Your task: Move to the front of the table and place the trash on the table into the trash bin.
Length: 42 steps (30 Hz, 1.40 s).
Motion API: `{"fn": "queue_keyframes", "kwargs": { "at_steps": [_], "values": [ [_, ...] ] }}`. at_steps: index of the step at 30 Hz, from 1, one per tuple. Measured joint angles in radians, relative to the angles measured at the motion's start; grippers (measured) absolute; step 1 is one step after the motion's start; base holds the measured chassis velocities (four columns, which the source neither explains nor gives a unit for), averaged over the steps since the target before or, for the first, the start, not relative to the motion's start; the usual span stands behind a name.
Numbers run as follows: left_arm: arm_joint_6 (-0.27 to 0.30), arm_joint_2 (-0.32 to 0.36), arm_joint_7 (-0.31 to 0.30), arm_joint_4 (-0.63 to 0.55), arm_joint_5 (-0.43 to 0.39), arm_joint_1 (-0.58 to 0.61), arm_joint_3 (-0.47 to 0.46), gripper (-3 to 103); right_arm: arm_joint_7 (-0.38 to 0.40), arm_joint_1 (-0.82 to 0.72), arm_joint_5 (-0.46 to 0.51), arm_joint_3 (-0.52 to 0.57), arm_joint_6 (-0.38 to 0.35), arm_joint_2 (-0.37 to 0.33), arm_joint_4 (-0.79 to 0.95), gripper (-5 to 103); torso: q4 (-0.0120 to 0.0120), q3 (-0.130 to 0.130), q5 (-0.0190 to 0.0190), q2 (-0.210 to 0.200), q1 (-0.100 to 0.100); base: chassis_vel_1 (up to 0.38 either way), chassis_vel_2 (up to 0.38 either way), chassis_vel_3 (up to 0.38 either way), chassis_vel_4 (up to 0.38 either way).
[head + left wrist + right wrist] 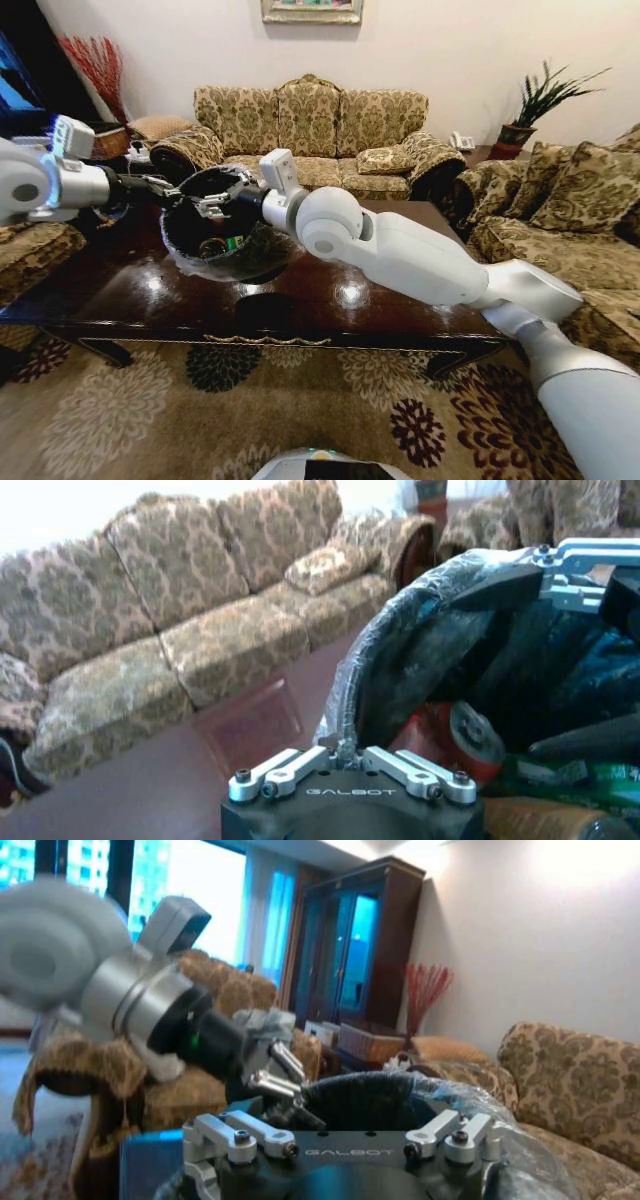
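The trash bin, black with a clear liner, is tilted with its mouth toward me over the left half of the dark glossy table. My left gripper is shut on the bin's left rim, and the left wrist view shows it pinching the liner edge. On the opposite rim my right gripper is open, seen across the bin. Trash lies inside the bin: a red can, a green packet and a tan bottle. I cannot tell whether the bin touches the tabletop.
A patterned sofa stands behind the table, with armchairs at the left and right. A wicker basket sits at the back left. Flowered carpet lies in front of the table.
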Motion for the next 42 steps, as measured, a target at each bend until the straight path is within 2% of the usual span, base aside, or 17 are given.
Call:
{"fn": "queue_keyframes", "kwargs": {
  "at_steps": [1, 2, 3, 4, 7, 8, 11, 17, 19, 20, 24, 25, 27, 28, 30, 33, 42],
  "values": [
    [0.000, -0.018, -0.003, 0.000, 0.009, -0.006, -0.002, 0, 0.027, 0.004, 0.016, 0.026, 0.005, -0.003, 0.014, 99, -0.0009, 0.000, 0.0006, 0.000, 0.000, 0.000, 0.000, 0.000, 0.000],
    [0.004, -0.057, -0.004, -0.006, 0.026, -0.012, -0.003, 0, 0.060, 0.010, 0.047, 0.072, 0.008, -0.023, 0.039, 100, 0.0000, 0.000, 0.0003, 0.000, 0.000, 0.000, 0.000, 0.000, 0.000],
    [0.004, -0.057, -0.004, -0.006, 0.026, -0.012, -0.003, 0, 0.060, 0.010, 0.047, 0.072, 0.008, -0.023, 0.039, 100, 0.0000, 0.000, 0.0003, 0.000, 0.000, 0.000, 0.000, 0.000, 0.000],
    [0.005, -0.088, -0.007, -0.008, 0.040, -0.017, -0.005, 0, 0.069, 0.014, 0.070, 0.095, 0.009, -0.035, 0.065, 100, -0.0004, 0.000, 0.0005, 0.000, 0.000, 0.000, 0.000, 0.000, 0.000],
    [0.017, -0.193, 0.004, -0.016, 0.071, -0.032, -0.032, 0, 0.083, 0.045, 0.125, 0.167, 0.020, -0.100, 0.106, 100, 0.0006, 0.000, -0.0006, 0.000, 0.000, 0.000, 0.000, 0.000, 0.000],
    [0.017, -0.193, 0.004, -0.016, 0.071, -0.032, -0.032, 0, 0.083, 0.045, 0.125, 0.167, 0.020, -0.100, 0.106, 100, 0.0006, 0.000, -0.0006, 0.000, 0.000, 0.000, 0.000, 0.000, 0.000],
    [0.031, -0.291, 0.046, -0.025, 0.097, -0.039, -0.067, 0, 0.089, 0.084, 0.150, 0.210, 0.022, -0.167, 0.104, 100, 0.0001, 0.000, -0.0002, 0.000, 0.000, 0.000, 0.000, 0.000, 0.000],
    [0.034, -0.330, 0.059, -0.036, 0.091, -0.041, -0.108, 0, 0.098, 0.070, 0.152, 0.234, 0.021, -0.261, 0.107, 100, 0.0003, 0.000, -0.0002, 0.000, 0.000, 0.000, 0.000, 0.000, 0.000],
    [0.034, -0.340, 0.064, -0.036, 0.088, -0.039, -0.129, 0, 0.101, -0.003, 0.150, 0.282, 0.019, -0.361, 0.153, 100, 0.0004, 0.000, 0.0001, 0.000, 0.000, 0.000, 0.000, 0.000, 0.000],
    [0.034, -0.340, 0.064, -0.036, 0.088, -0.039, -0.129, 0, 0.101, -0.003, 0.150, 0.282, 0.019, -0.361, 0.153, 100, 0.0004, 0.000, 0.0001, 0.000, 0.000, 0.000, 0.000, 0.000, 0.000],
    [0.034, -0.372, 0.067, -0.044, 0.145, -0.046, -0.162, 0, 0.075, -0.278, 0.132, 0.482, -0.014, -0.593, 0.307, 100, -0.0012, 0.000, 0.0013, 0.000, 0.000, 0.000, 0.000, 0.000, 0.000],
    [0.034, -0.372, 0.067, -0.044, 0.145, -0.046, -0.162, 0, 0.075, -0.278, 0.132, 0.482, -0.014, -0.593, 0.307, 100, -0.0012, 0.000, 0.0013, 0.000, 0.000, 0.000, 0.000, 0.000, 0.000],
    [0.034, -0.400, 0.066, -0.055, 0.162, -0.056, -0.180, 0, 0.077, -0.396, 0.134, 0.588, -0.046, -0.674, 0.382, 100, -0.0009, 0.000, 0.0008, 0.000, 0.000, 0.000, 0.000, 0.000, 0.000],
    [0.034, -0.400, 0.066, -0.055, 0.162, -0.056, -0.180, 0, 0.077, -0.396, 0.134, 0.588, -0.046, -0.674, 0.382, 100, -0.0009, 0.000, 0.0008, 0.000, 0.000, 0.000, 0.000, 0.000, 0.000],
    [0.034, -0.421, 0.067, -0.057, 0.164, -0.050, -0.217, 0, 0.117, -0.496, 0.161, 0.708, -0.094, -0.719, 0.446, 100, -0.0002, 0.000, -0.0003, 0.000, 0.000, 0.000, 0.000, 0.000, 0.000],
    [0.034, -0.440, 0.080, -0.041, 0.163, -0.028, -0.253, 0, 0.137, -0.566, 0.170, 0.775, -0.116, -0.734, 0.490, 100, 0.0002, 0.000, -0.0001, 0.000, 0.000, 0.000, 0.000, 0.000, 0.000],
    [0.034, -0.478, 0.109, -0.043, 0.156, 0.017, -0.291, 0, 0.198, -0.675, 0.158, 0.779, -0.119, -0.713, 0.555, 100, 0.0002, 0.000, -0.0004, 0.000, 0.000, 0.029, -0.029, -0.039, 0.028]
  ]
}}
